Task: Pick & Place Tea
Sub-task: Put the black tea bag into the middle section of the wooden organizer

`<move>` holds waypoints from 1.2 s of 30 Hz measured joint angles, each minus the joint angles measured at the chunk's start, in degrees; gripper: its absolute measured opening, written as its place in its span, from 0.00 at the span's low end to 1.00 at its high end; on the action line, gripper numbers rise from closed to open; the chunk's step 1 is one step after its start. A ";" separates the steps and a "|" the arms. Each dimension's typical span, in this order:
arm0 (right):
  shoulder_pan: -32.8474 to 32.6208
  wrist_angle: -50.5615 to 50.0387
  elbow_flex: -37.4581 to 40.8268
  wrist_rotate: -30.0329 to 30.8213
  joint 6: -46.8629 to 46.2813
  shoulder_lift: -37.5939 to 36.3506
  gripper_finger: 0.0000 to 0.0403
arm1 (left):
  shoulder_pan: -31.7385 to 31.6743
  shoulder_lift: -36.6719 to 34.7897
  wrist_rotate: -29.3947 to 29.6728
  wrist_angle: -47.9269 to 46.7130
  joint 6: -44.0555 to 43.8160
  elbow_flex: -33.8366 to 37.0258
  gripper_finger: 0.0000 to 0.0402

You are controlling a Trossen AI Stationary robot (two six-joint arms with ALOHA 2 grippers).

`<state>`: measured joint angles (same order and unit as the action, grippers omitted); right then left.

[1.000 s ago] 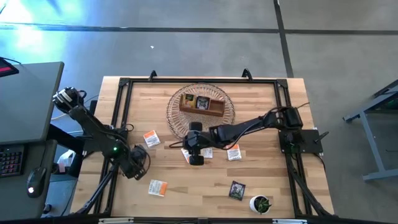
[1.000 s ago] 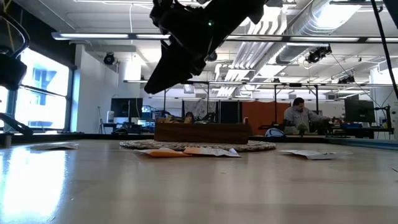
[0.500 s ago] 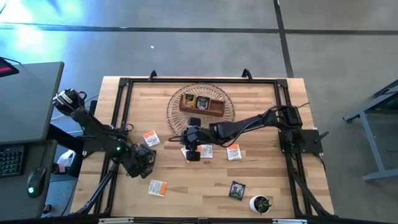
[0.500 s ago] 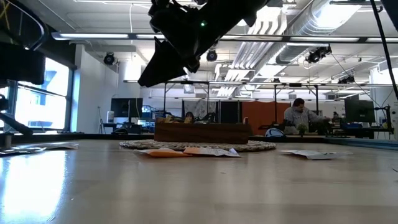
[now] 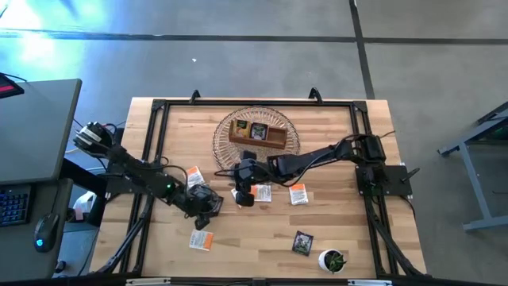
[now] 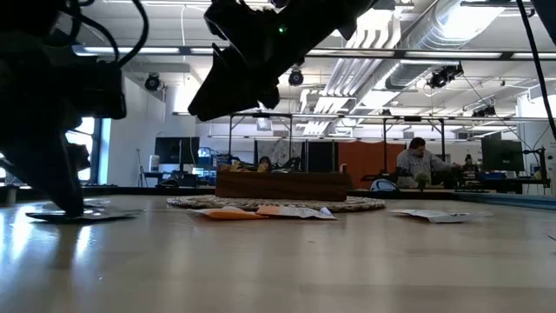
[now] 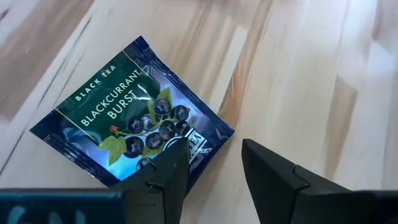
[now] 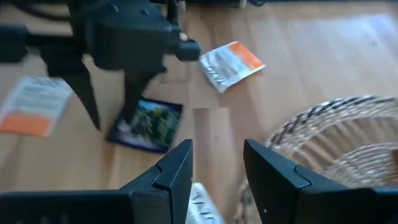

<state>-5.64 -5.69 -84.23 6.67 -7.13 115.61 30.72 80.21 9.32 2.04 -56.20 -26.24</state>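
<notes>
Left tool [image 5: 208, 202] is down near counter [image 5: 349, 238] centre-left, fingers narrowly parted and straddling the edge of a dark blackcurrant black-tea sachet [image 7: 134, 118] lying flat, not gripped yet as far as I can tell. Right tool [image 5: 244, 194] hovers just at 6 o'clock of the wicker basket [image 5: 226, 139], fingers moderately parted, holding nothing. Progress looks early: the wooden tray [image 5: 258, 133] in the basket shows maybe a couple of sachets, while most lie loose: white-orange sachet [image 5: 193, 176] at 11 o'clock of the left tool, another white-orange sachet [image 5: 202, 239] at its 6, a third white-orange sachet [image 5: 298, 194] at 3 o'clock of the right tool, a second dark sachet [image 5: 302, 242] near the potted plant [image 5: 333, 260]. Tray contents too small to count; sachets under the right tool partly hidden; the blackcurrant sachet is covered by the left arm from above.
</notes>
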 joint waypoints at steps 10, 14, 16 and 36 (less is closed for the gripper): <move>-0.42 3.41 0.07 -0.96 -6.36 5.85 0.35 | -2.61 3.76 -0.41 7.42 7.71 -0.86 0.38; -0.31 8.32 0.04 -3.22 -5.80 8.35 0.35 | -2.01 -0.66 0.46 4.71 8.44 -4.06 0.38; -0.31 9.88 0.07 -3.92 -4.68 9.62 0.35 | -0.82 -3.12 2.67 0.98 9.44 -6.14 0.38; -0.95 14.82 -0.04 -4.77 -5.83 15.44 0.35 | 9.43 7.66 11.84 -13.43 -3.24 -9.79 0.38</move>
<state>-6.59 9.13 -84.27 1.90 -12.96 131.06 40.15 87.87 21.16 -11.40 -59.44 -36.03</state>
